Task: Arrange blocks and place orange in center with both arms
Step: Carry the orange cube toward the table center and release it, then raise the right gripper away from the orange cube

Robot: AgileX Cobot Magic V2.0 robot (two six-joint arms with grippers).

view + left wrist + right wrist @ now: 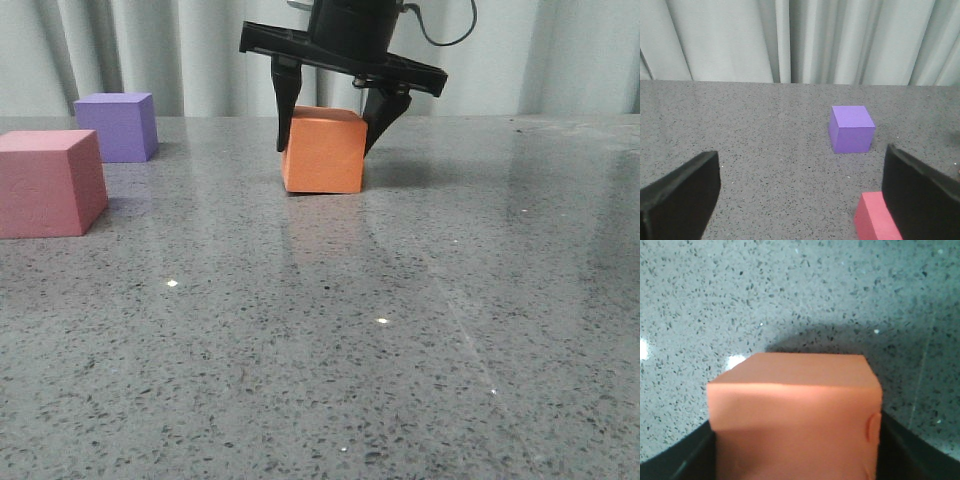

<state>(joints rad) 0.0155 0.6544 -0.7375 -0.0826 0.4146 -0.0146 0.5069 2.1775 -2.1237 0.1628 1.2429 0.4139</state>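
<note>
The orange cube sits at mid-table, its bottom on or just at the surface. My right gripper comes down from above with one dark finger on each side of it. In the right wrist view the orange cube fills the gap of the right gripper, and its side is dented by one finger. The pink cube is at the left edge, with the purple cube behind it. My left gripper is open and empty, with the purple cube ahead and the pink cube by one finger.
The grey speckled tabletop stretches towards the camera and to the right. Pale curtains hang behind the table's far edge.
</note>
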